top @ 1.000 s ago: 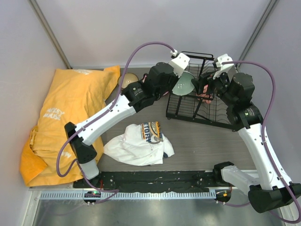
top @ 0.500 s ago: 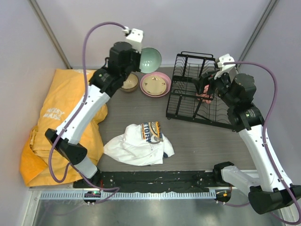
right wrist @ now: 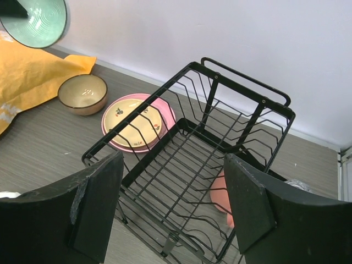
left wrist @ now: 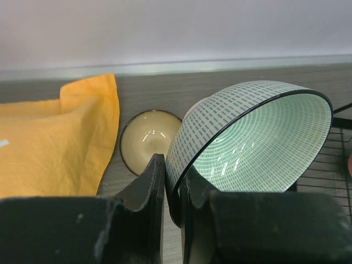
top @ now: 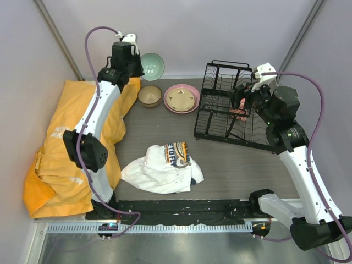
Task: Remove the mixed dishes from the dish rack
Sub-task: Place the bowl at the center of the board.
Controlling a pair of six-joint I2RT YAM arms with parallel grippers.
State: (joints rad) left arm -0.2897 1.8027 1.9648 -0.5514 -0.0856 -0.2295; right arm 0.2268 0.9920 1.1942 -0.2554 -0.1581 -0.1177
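My left gripper [top: 137,65] [left wrist: 175,165] is shut on the rim of the mint-green bowl [top: 152,66] [left wrist: 258,143], which it holds tilted in the air at the back left, above the tan bowl [top: 149,95] [left wrist: 147,137]. The cream patterned plate [top: 181,100] [right wrist: 133,118] lies on the pink plate [top: 193,92] [right wrist: 166,117] beside the tan bowl. The black dish rack [top: 220,124] [right wrist: 181,143] stands to the right, with the pink mug [top: 240,113] [right wrist: 221,192] in it. My right gripper [top: 238,100] [right wrist: 173,165] hangs open over the rack, holding nothing.
An orange cloth [top: 71,137] [left wrist: 49,143] covers the left side of the table. A white printed T-shirt [top: 164,164] lies crumpled at the front middle. Grey walls close in behind and at both sides.
My left arm has swung the mint-green bowl from beside the rack to the far back left. My right gripper has stayed over the rack and its jaws have stayed open.
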